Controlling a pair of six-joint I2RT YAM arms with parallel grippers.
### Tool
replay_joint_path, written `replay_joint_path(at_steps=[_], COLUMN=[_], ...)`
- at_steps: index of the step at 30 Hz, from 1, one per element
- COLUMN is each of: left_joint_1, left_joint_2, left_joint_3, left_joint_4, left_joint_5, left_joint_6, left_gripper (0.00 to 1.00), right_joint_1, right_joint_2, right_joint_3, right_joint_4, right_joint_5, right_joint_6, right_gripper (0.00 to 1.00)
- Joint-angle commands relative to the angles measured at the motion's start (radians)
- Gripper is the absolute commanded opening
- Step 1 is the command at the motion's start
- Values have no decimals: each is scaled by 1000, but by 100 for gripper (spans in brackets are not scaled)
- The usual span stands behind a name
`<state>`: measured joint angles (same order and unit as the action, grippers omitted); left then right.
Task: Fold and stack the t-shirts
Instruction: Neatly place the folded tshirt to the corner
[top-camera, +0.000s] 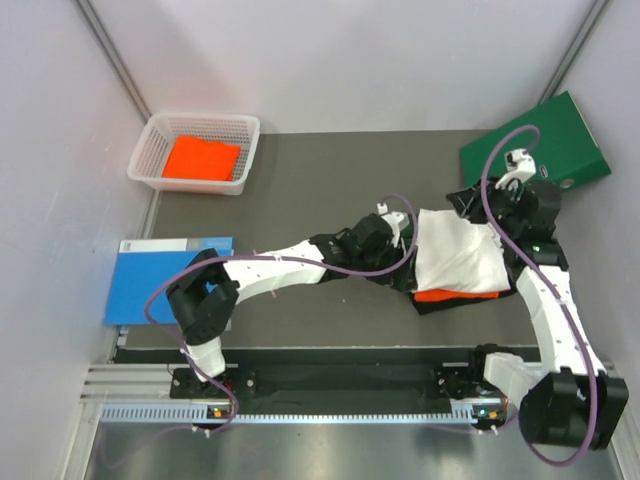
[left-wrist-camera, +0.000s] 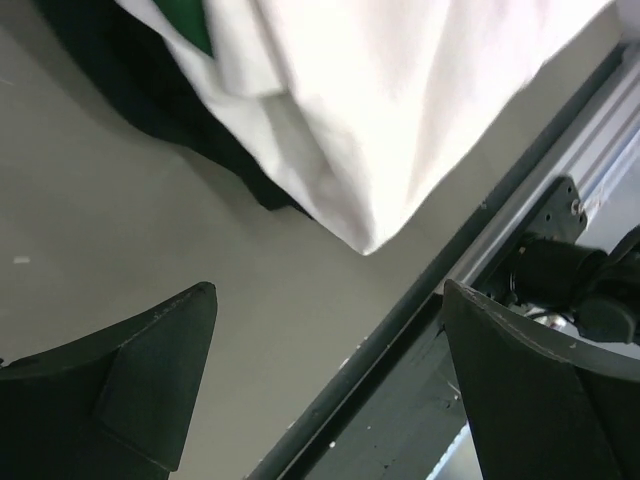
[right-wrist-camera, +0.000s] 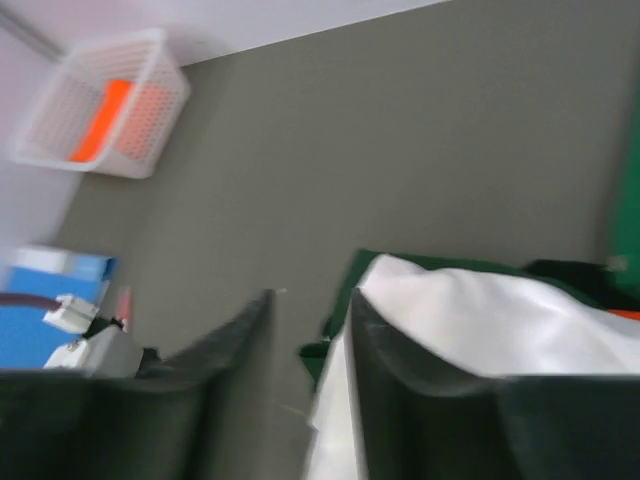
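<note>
Left gripper (left-wrist-camera: 330, 295) stands wide open just beside the near-left corner of the stack, with only bare surface (top-camera: 320, 180) between its fingers. The right gripper (right-wrist-camera: 310, 300) is at the stack's far side, fingers partly drawn in. That view is blurred, and I cannot tell whether any cloth is caught.

The folded white t-shirt (top-camera: 455, 250) lies toward the surface's right edge, on top of an orange t-shirt (top-camera: 455, 295) and a black t-shirt (top-camera: 428, 306). A white basket (top-camera: 150, 150) in the far left corner holds a second orange t-shirt (top-camera: 203, 158).

The step in hand looks like the laying of the white t-shirt onto the stack, nearly done. The next move calls for both arms to lift clear without dragging the top layer. One arm then needs to reach for the far left corner.
</note>
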<state>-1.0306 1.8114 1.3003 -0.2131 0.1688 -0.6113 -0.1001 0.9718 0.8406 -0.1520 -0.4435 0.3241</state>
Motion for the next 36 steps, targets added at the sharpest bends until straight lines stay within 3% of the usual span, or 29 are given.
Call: replay_joint_path(at_steps=[1, 10, 13, 17, 21, 27, 32, 36], left_joint_1=[73, 288, 333, 372, 380, 385, 394, 394], left_joint_2=[-96, -149, -147, -142, -139, -126, -118, -107], left_joint_3=[-27, -99, -81, -85, -95, -93, -95, -95], left_joint_4=[-32, -81, -129, -140, -129, -132, -131, -124], left_joint_5=[-68, -64, -81, -80, -71, -66, -60, -46], left_joint_6=[41, 64, 94, 107, 105, 104, 104, 104], left_gripper=[99, 99, 99, 99, 99, 99, 99, 99], right_joint_1=[6, 171, 207, 212, 211, 212, 215, 220], right_joint_2=[120, 292, 311, 356, 448, 547, 499, 336], right_joint_3=[-87, -231, -273, -316, -301, -339, -310, -246], right_joint_4=[300, 633, 658, 579, 373, 330, 267, 179], right_joint_5=[-296, -442, -448, -433, -367, -342, -325, -308], right_joint_6=[203, 420, 444, 409, 331, 336, 279, 233], right_gripper=[0, 0, 0, 0, 0, 0, 0, 0])
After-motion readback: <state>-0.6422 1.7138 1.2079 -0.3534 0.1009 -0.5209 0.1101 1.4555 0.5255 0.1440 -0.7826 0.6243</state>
